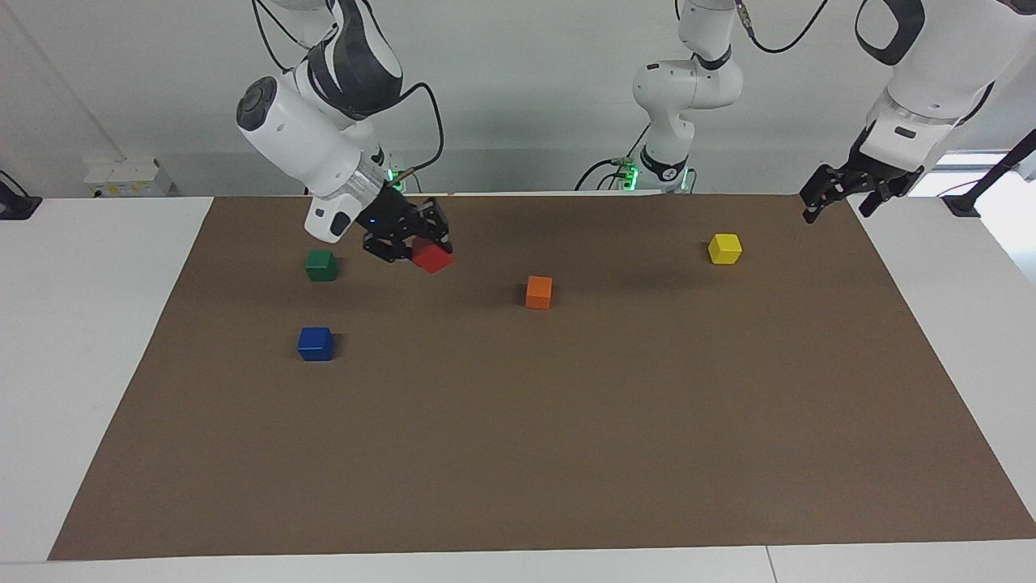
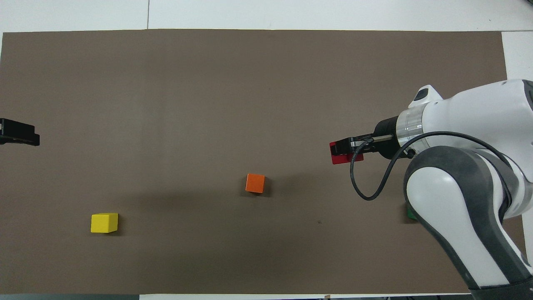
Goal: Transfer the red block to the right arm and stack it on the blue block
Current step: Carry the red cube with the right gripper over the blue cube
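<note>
Red block [image 1: 433,257] gripped by right gripper [image 1: 421,243]; left gripper [image 1: 842,192] open.

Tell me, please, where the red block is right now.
The red block is held in the right gripper, above the mat between the green block and orange block.

The right gripper [image 2: 342,146] grips the red block [image 2: 344,157] over the brown mat [image 2: 250,83] on the bench, at three o'clock from the orange block [image 2: 255,183]. The yellow block [image 2: 104,222] sits at eight o'clock (the left gripper [image 2: 18,132] shows only its tip).
</note>
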Robot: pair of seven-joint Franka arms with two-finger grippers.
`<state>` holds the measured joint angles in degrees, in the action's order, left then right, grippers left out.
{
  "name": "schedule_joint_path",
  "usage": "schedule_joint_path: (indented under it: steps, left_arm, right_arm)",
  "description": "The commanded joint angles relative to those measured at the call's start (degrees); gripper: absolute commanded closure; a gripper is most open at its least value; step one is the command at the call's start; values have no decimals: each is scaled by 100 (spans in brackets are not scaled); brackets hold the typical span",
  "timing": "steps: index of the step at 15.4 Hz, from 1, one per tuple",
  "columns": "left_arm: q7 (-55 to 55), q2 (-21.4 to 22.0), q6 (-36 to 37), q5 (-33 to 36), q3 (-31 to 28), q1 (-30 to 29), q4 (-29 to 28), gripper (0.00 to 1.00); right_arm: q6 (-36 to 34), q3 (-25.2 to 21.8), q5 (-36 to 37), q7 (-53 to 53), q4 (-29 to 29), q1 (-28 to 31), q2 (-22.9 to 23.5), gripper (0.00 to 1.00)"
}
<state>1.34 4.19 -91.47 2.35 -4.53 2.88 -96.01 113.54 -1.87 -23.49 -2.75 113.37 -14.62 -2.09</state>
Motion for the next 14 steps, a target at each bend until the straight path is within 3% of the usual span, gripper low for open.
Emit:
schedule_joint_path:
  steps: [1, 4, 6, 8, 11, 14]
  left_arm:
    - [69, 135, -451, -59, 5, 64, -341, 0]
    - [69, 29, -364, -59, 101, -58, -226, 0]
    - [69, -68, -284, -77, 460, -357, -120, 0]
    - [69, -618, 117, -25, 506, -367, 473, 0]
    - [103, -421, 252, 37, 515, -235, 417, 0]
    - [147, 63, 139, 29, 506, -402, -118, 0]
  right_arm:
    - [-16, 64, 1465, 458, -26, 196, 33, 100]
    - [-139, 64, 1961, 731, 79, 537, 76, 100]
    - [-122, 64, 2451, 1054, 211, 609, 199, 100]
    - [-52, 64, 2857, 1548, 220, 731, 401, 100]
    - [167, 64, 3085, 1566, 448, 864, 534, 100]
    - [755, 64, 3368, 1646, 624, 969, 718, 100]
